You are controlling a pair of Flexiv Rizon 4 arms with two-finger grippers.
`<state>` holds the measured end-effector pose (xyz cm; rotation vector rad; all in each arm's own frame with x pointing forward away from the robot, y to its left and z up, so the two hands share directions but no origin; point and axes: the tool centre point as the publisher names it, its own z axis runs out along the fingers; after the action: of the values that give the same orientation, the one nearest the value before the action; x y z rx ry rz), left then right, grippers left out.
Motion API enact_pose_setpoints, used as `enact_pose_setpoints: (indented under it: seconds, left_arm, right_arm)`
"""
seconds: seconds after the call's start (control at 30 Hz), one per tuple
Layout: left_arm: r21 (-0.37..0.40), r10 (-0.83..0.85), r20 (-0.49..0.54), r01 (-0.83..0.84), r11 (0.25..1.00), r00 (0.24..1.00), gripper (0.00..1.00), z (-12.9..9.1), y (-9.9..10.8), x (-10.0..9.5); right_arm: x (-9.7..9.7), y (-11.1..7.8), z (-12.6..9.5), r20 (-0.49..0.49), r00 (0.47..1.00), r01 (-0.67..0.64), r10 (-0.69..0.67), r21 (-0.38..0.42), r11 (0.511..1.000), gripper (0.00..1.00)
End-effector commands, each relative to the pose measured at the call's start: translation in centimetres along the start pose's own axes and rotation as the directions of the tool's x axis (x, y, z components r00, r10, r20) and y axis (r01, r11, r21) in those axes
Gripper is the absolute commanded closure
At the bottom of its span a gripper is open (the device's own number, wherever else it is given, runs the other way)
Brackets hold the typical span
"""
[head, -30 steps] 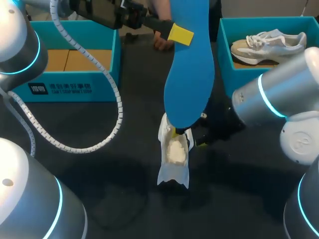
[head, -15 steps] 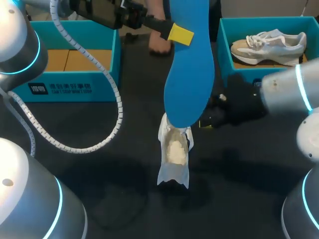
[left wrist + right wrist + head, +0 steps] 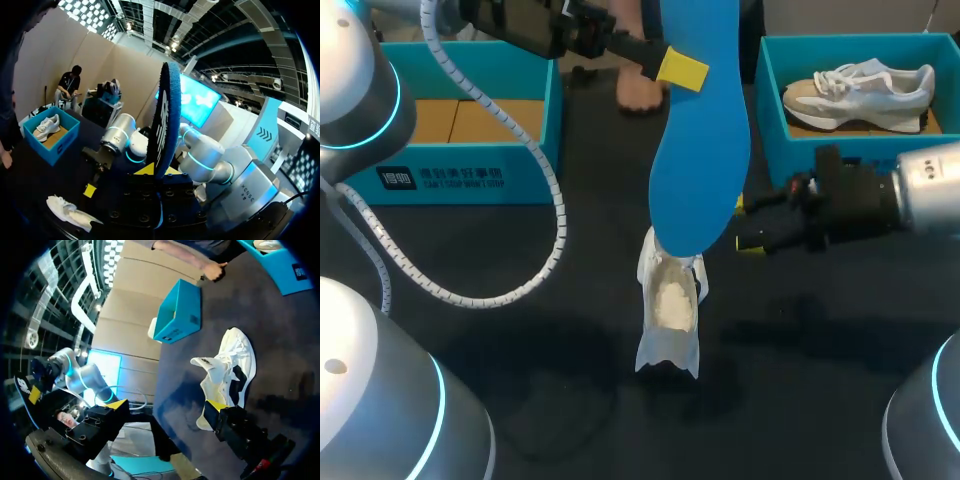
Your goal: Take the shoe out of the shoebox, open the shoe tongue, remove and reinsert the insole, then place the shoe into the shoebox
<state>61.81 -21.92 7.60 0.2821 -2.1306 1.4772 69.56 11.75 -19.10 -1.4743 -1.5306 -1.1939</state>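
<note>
Above the shoe point(image 3: 670, 300) lying unheld on the table point(image 3: 520, 330), the left gripper point(image 3: 682, 68) pinches the insole point(image 3: 700, 150) upright while the right gripper point(image 3: 748, 224) hangs spread near the shoe, so lowering the insole may catch its opening and shove it away.

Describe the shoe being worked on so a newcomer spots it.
On the black table, look below the big blue insole held up mid-scene. The white shoe lies there on the tabletop, tongue flopped open. The other shoe, beige and white, sits inside the right teal shoebox.
</note>
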Motion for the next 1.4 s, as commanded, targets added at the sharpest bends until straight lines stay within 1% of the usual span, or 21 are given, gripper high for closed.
enact_pose_setpoints:
  seconds: [0.03, 0.2, 0.73, 0.83, 0.87, 0.9, 1.07, 1.13, 1.2, 1.4]
  left_arm:
    - [-0.001, -0.001, 0.0, 0.001, 1.0, 1.0, 1.0, 0.0, 0.0, 0.0]
    - [-0.001, -0.001, 0.0, 0.001, 1.0, 1.0, 1.0, 0.0, 0.0, 0.0]
    - [-0.001, -0.001, 0.0, 0.001, 1.0, 1.0, 1.0, 0.0, 0.0, 0.0]
    - [-0.001, -0.001, 0.0, 0.001, 1.0, 1.0, 1.0, 0.0, 0.0, 0.0]
    - [-0.001, -0.001, 0.0, 0.001, 1.0, 1.0, 1.0, 0.0, 0.0, 0.0]
    - [-0.001, -0.001, 0.0, 0.001, 1.0, 1.0, 1.0, 0.0, 0.0, 0.0]
    - [-0.001, -0.001, 0.0, 0.001, 1.0, 1.0, 1.0, 0.0, 0.0, 0.0]
    - [-0.001, -0.001, 0.0, 0.001, 1.0, 1.0, 1.0, 0.0, 0.0, 0.0]
    - [-0.001, -0.001, 0.0, 0.001, 1.0, 1.0, 1.0, 0.0, 0.0, 0.0]
    - [-0.001, -0.001, 0.0, 0.001, 1.0, 1.0, 1.0, 0.0, 0.0, 0.0]
  right_arm:
    - [0.1, 0.6, -0.1, -0.023, 1.0, -0.013, 0.013, 0.014, 1.0, 0.0]
    - [0.8, 0.9, -0.3, -0.031, 0.999, -0.023, 0.023, -0.01, 1.0, 0.0]
    - [0.8, 0.9, -0.3, -0.031, 0.999, -0.023, 0.023, -0.01, 1.0, 0.0]
    - [1.7, 0.7, -0.5, -0.064, 0.998, -0.016, 0.013, -0.042, 0.999, 0.0]
    - [2.0, 0.7, -0.6, -0.091, 0.996, -0.012, 0.006, -0.061, 0.998, 0.0]
    - [2.4, 0.7, -0.7, -0.099, 0.995, -0.003, -0.003, -0.062, 0.998, 0.0]
    - [4.2, 1.1, -0.7, -0.062, 0.997, 0.041, -0.043, -0.04, 0.998, 0.0]
    - [4.8, 1.3, -0.9, -0.063, 0.996, 0.055, -0.057, -0.029, 0.998, 0.0]
    - [5.2, 1.6, -1.0, -0.065, 0.996, 0.063, -0.063, -0.013, 0.998, 0.0]
    - [5.2, 1.6, -1.0, -0.061, 0.996, 0.058, -0.059, -0.016, 0.998, 0.0]
